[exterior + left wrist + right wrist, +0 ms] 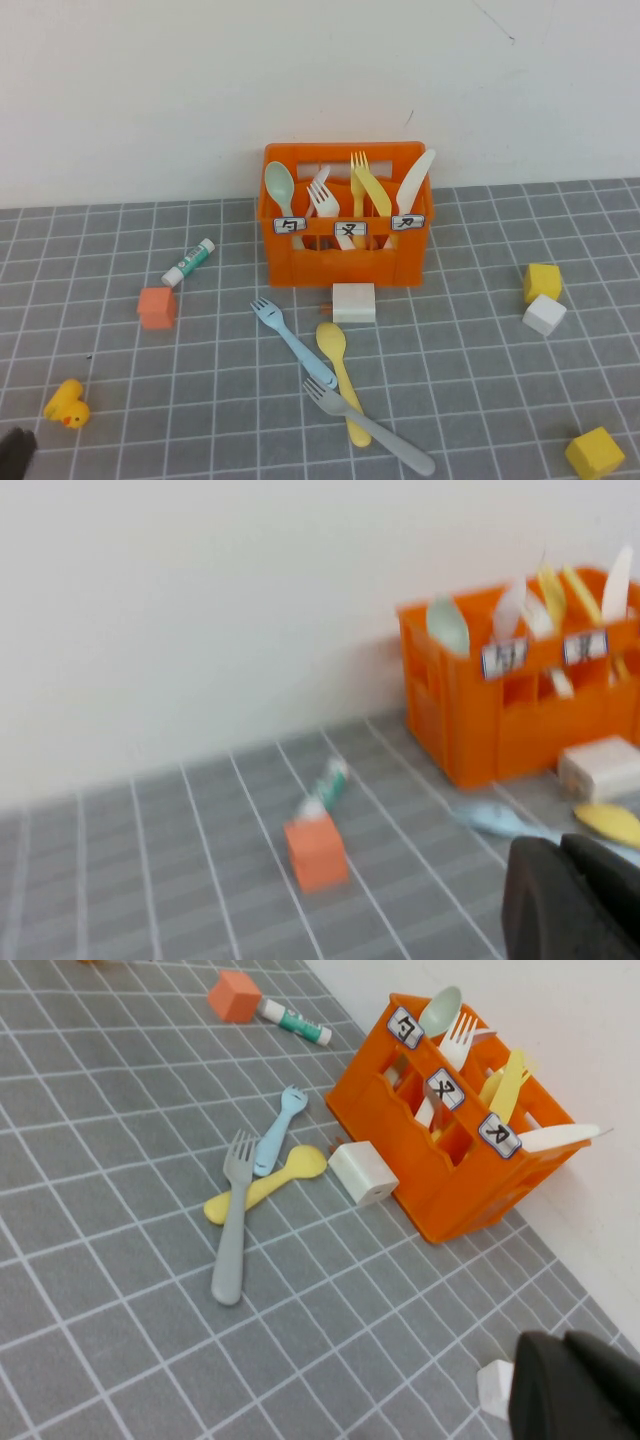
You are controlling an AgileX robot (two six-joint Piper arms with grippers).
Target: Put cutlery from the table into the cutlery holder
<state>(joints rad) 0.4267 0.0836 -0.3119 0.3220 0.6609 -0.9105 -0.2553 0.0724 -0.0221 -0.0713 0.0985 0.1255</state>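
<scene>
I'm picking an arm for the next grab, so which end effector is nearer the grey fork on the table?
Right, probably. The left end effector sits at the table's near-left corner, well left of the grey fork. The right end effector is outside the high view, on the near side of the white cube.

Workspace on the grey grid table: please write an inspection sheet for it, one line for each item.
Surface: dark grey gridded table, flat.
Job's things: bright orange slotted plastic cutlery holder by the wall, holding a mint spoon, white fork, yellow forks, white knife. Light blue plastic fork, yellow plastic spoon and grey plastic fork lie overlapping in front.
Clutter: white block, orange cube, glue stick, yellow duck, yellow and white blocks at right.
Grippers: left claw and right claw only partly visible, away from cutlery.
Cables: nothing seen.
Surroundings: plain white wall.
</scene>
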